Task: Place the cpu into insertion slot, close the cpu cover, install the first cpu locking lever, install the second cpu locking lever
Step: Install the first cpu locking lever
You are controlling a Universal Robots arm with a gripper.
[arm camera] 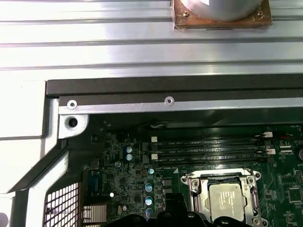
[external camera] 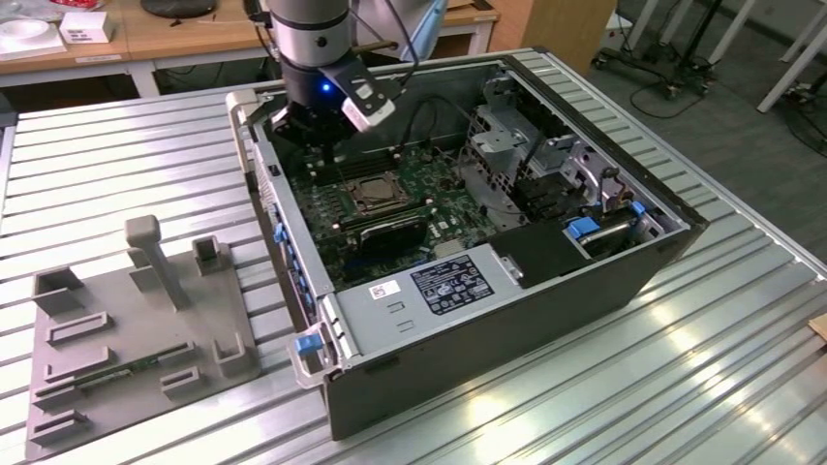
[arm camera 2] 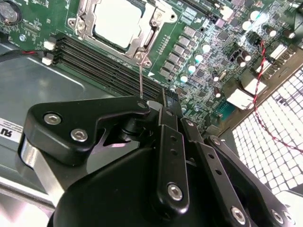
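The cpu [arm camera: 228, 196] [arm camera 2: 115, 21], a pale silver square, lies in the insertion slot [external camera: 375, 191] on the green motherboard. The silvery cpu cover [arm camera: 196, 198] [arm camera 2: 149, 34] lies flat around it as a frame. A thin wire locking lever [arm camera 2: 140, 78] rises from the socket's edge, and its free end reaches my gripper's black knuckle. My gripper [arm camera 2: 166, 97] [external camera: 314, 145] hangs just beside the socket, over the memory slots, with its fingers drawn together. I cannot tell whether the lever is pinched or only touches the gripper.
The motherboard sits inside an open black computer case [external camera: 517, 291] on a slatted metal table [external camera: 723, 368]. Black memory slots [arm camera: 208, 151] run beside the socket. A labelled power supply [external camera: 440, 281] and drive cages [external camera: 582, 203] fill the case's near end. A grey fixture plate [external camera: 130, 329] lies at the exterior view's left.
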